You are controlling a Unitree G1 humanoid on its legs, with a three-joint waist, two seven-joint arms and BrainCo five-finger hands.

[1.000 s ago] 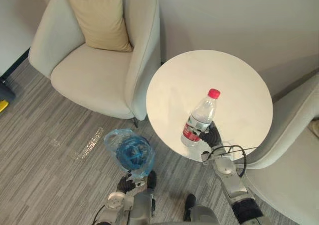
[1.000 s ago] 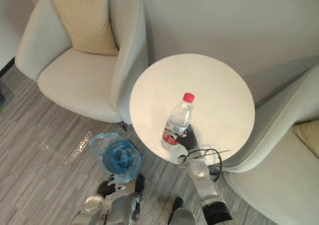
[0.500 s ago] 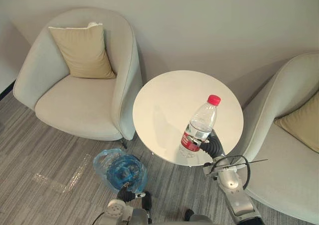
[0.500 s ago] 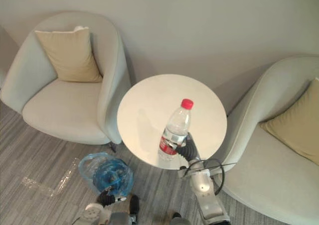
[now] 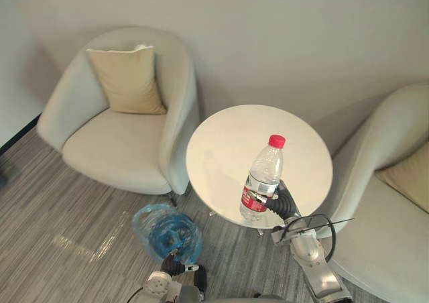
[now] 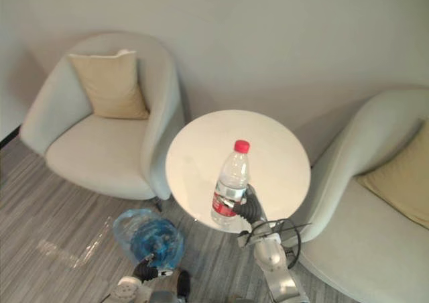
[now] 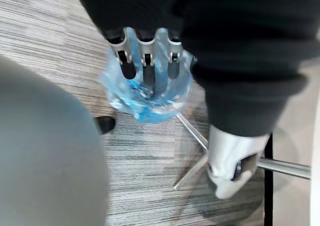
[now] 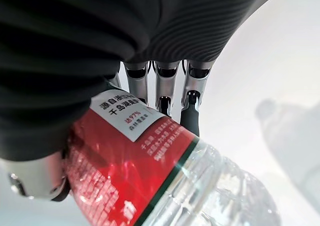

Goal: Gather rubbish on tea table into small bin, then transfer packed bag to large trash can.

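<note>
While the grey striped carpet floor (image 5: 60, 209) runs under everything, two pale armchairs take up most of the room. The left armchair (image 5: 120, 142) stands just beside the round white tabletop (image 5: 228, 142), and the right armchair (image 5: 382, 209) stands close on the tabletop's other side. A tan cushion (image 5: 127, 78) leans upright against the back of the left armchair, and a second tan cushion (image 5: 409, 179) lies in the right armchair at the view's edge.

On the floor side of the tabletop, near the foot of the left armchair, is the small bin (image 5: 167, 232), lined with a crinkled blue bag and seen from above with its mouth open. The left hand (image 5: 171, 266) is at the bin's near rim; in the left wrist view its fingers (image 7: 145, 56) hang open over the blue bag without gripping it. The bin stands on the floor.

The clear plastic bottle (image 5: 263, 179), nearly upright, is over the near part of the tabletop, by its edge. The right hand (image 5: 283, 206) clasps its lower half, fingers (image 8: 162, 93) wrapped round the red label (image 8: 135, 171). The bottle's base is clear of the tabletop. Its red cap (image 5: 277, 141) is on.
</note>
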